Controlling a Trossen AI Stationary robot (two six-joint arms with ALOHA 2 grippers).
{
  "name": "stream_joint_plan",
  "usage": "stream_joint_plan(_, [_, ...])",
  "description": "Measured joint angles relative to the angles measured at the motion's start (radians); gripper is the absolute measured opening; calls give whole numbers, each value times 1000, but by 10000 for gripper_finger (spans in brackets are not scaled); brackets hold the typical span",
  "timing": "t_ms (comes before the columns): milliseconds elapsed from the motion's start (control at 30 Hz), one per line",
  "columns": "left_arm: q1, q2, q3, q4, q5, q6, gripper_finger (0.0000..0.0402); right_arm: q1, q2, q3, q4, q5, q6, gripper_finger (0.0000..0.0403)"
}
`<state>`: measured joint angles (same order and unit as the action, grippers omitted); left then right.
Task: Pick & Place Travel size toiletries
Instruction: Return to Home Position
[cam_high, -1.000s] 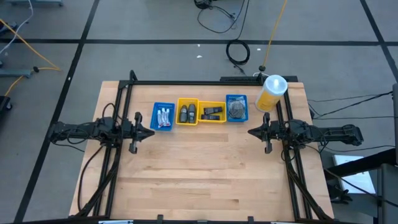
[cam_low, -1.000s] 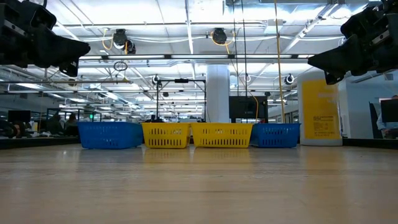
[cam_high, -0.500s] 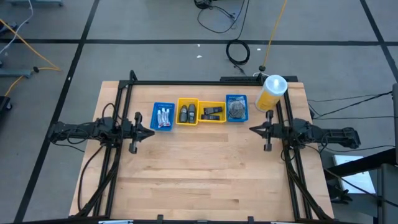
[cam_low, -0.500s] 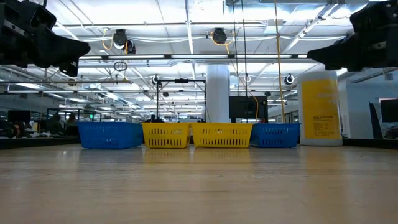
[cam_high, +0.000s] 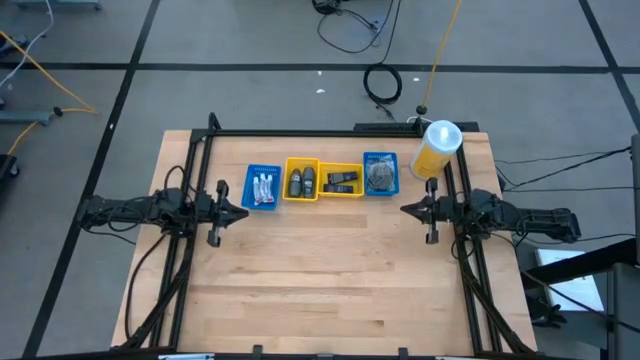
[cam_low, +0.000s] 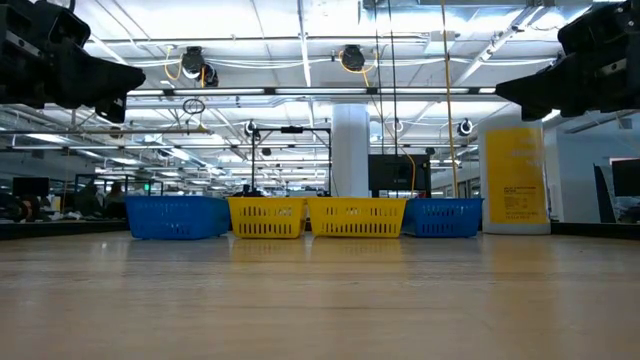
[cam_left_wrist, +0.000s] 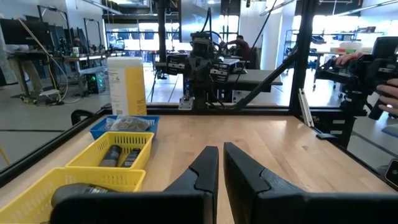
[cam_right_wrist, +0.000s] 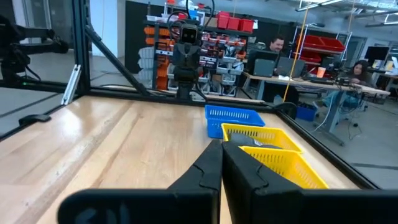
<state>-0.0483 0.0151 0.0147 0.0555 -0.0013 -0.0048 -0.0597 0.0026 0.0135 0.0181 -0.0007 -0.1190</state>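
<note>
The travel size toiletries lie in a row of four small trays near the table's far edge. White tubes (cam_high: 264, 187) are in a blue tray (cam_high: 250, 199). Dark bottles (cam_high: 302, 182) and black packets (cam_high: 341, 181) are in two yellow trays. Grey wrapped discs (cam_high: 379, 176) are in a second blue tray (cam_high: 380, 156). My left gripper (cam_high: 243, 205) hangs level above the table's left side, shut and holding nothing. My right gripper (cam_high: 404, 209) faces it from the right side, also shut with nothing in it. Both are nearer than the trays and well above the wood.
A tall yellow bottle with a white cap (cam_high: 437, 148) stands at the far right, just beyond my right gripper. A black frame (cam_high: 300, 131) runs along the far edge and down both sides. Bare wood (cam_high: 320, 270) spreads between the grippers and toward the near edge.
My right gripper has rolled about its own pointing line, from tilted to level, and its arm has swung slightly. The trays and their contents have stayed where they were.
</note>
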Motion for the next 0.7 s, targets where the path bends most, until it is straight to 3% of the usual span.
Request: stream_joint_plan(700, [0,0,0,0,0,0,24,0,4,0,30,-1,2,1])
